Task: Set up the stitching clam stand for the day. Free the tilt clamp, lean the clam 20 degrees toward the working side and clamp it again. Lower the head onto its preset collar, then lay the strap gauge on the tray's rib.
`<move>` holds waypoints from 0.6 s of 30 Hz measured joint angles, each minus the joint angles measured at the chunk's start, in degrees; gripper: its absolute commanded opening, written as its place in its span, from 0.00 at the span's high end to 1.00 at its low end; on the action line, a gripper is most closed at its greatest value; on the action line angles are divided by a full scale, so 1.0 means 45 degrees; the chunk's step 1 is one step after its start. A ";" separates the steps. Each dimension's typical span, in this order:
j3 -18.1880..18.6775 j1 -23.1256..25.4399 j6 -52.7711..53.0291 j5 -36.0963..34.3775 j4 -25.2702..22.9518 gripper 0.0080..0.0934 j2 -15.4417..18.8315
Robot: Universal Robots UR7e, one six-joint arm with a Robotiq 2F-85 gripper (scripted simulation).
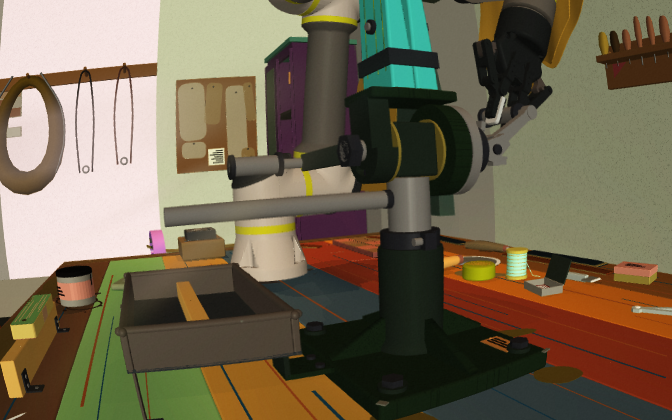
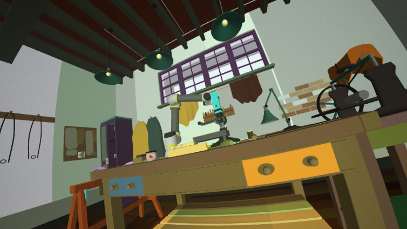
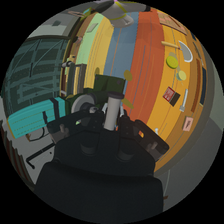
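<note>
The grey tilt clamp lever [image 1: 510,125] [image 3: 112,110] sticks out from the pale disc on the right side of the stand's head [image 1: 425,150]. I hold this lever in my closed gripper [image 1: 505,112] [image 3: 113,123], reaching down from above right. The turquoise clam [image 1: 395,40] [image 3: 31,117] rises from the head. The head sits on a grey post above the dark collar [image 1: 410,240] and dark green column [image 1: 410,295]. A long grey bar [image 1: 275,207] reaches left from the post. The brown tray [image 1: 210,315] with its yellow rib [image 1: 191,301] hangs left of the base. I cannot make out the strap gauge.
Behind the stand rise my arm's pale base [image 1: 270,240] and a purple cabinet [image 1: 285,125]. On the bench to the right lie a green tin [image 1: 478,270], a thread spool [image 1: 517,263] and a small open box [image 1: 545,285]. A pink-labelled tin [image 1: 75,286] and yellow blocks sit far left.
</note>
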 measured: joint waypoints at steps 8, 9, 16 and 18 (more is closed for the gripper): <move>-0.0064 -0.0076 -0.0077 -0.0039 0.0117 1.00 -0.0092; -0.0071 -0.0086 -0.0087 -0.0044 0.0130 1.00 -0.0103; -0.0114 -0.0160 -0.0162 -0.0073 0.0218 1.00 -0.0180; -0.0125 -0.0182 -0.0185 -0.0080 0.0241 1.00 -0.0201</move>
